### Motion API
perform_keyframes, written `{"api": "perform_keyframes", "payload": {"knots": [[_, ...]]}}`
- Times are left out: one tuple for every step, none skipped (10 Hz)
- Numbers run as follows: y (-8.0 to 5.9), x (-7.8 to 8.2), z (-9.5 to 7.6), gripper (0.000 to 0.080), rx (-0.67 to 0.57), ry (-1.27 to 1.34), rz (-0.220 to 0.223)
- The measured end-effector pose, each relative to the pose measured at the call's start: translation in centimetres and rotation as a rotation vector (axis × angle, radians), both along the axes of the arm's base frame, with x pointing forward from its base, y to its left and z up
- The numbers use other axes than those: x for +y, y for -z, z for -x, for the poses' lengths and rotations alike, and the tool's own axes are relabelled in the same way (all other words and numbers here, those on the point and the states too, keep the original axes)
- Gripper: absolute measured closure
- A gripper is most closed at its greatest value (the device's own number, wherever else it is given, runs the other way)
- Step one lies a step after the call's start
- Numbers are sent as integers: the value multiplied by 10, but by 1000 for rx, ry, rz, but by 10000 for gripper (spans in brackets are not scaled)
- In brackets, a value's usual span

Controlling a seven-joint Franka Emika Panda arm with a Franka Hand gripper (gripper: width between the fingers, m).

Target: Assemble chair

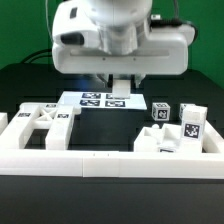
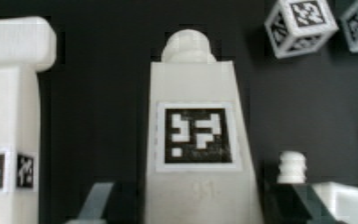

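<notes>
We see the jaws, with a long white bar [image 2: 197,90] between them. We cannot tell whether the fingers touch the bar. The bar bears a square tag [image 2: 197,136] facing the wrist camera and ends in a rounded peg [image 2: 190,45] at the end away from the jaws. A thick white block [image 2: 16,70] lies beside the bar, apart from it. In the exterior view the jaws hang over the marker board [image 1: 92,100]. A cut-out panel [image 1: 45,122] lies to the exterior view's left of them and two small tagged cubes [image 1: 160,112] to the exterior view's right. The low white wall [image 1: 100,162] runs in front.
</notes>
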State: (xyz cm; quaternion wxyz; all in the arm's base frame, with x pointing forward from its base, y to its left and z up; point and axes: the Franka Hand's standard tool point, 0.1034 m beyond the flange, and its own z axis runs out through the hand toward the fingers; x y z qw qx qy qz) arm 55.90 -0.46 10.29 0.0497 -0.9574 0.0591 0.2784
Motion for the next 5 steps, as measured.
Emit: {"api": "perform_keyframes", "payload": {"knots": [[3,-1,-12,515,-118,4,20],[3,-1,-9,515,-200,10,32],[7,-1,-11,515,-281,18,48],[19,0,-11,515,-362,17,66],[14,-1,-18,515,-421,17,74]]}}
